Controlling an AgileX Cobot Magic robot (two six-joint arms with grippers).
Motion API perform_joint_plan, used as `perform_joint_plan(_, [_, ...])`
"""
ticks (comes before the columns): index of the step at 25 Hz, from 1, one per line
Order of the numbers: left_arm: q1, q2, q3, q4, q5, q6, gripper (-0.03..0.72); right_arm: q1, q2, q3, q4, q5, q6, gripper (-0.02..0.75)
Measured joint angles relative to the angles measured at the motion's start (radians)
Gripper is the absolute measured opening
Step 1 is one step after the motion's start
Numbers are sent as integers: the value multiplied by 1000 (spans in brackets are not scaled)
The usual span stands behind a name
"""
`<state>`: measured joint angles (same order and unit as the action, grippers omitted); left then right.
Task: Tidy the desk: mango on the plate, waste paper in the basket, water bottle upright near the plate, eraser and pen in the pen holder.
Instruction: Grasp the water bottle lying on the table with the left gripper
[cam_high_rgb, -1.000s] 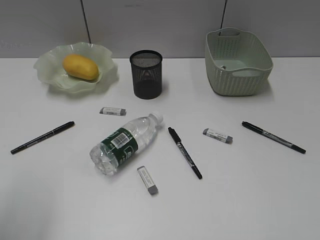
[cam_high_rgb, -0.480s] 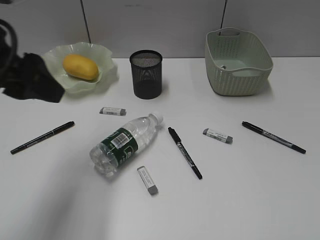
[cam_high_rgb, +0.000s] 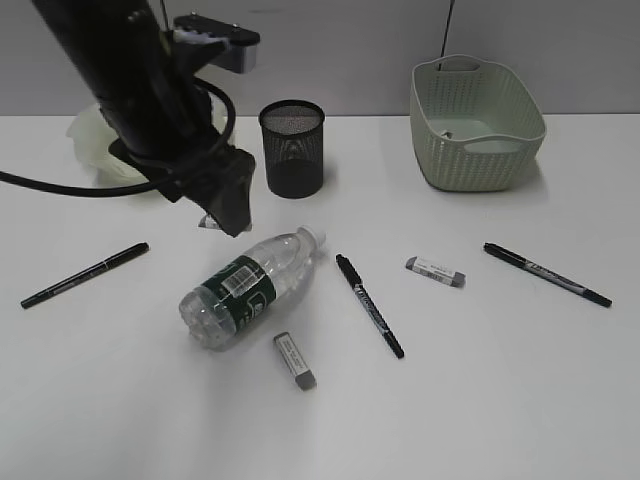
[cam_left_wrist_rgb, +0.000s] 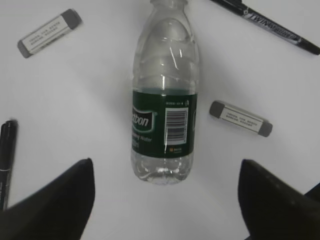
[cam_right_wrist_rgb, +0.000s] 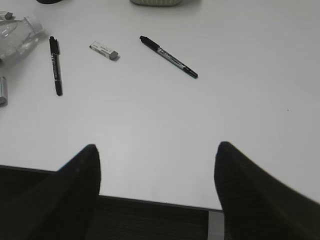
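Swinging in from the left, the left claw (cam_left_wrist_rgb: 165, 200) hangs spread above the water bottle (cam_left_wrist_rgb: 164, 100); straddle the label squarely before pinching.

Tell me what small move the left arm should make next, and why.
Probably lower the left gripper straight down around the water bottle. The bottle lies on its side on the desk, and the wrist view shows the open fingers flanking its base end with nothing between them yet, so descending should set up the grasp for standing it upright.
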<state>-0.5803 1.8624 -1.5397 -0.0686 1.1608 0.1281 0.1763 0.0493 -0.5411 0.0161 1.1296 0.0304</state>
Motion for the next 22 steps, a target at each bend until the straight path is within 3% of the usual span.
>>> perform_joint_plan(7, [-17, 180, -198, 2, 47, 0, 693, 0, 0, 0, 0, 0, 0, 560])
perform_joint_plan(13, [-66, 256, -215, 44, 51, -25, 694, 0, 0, 0, 0, 0, 0, 560])
perform_joint_plan(22, [-82, 338, -216, 90, 53, -64, 694, 0, 0, 0, 0, 0, 0, 559])
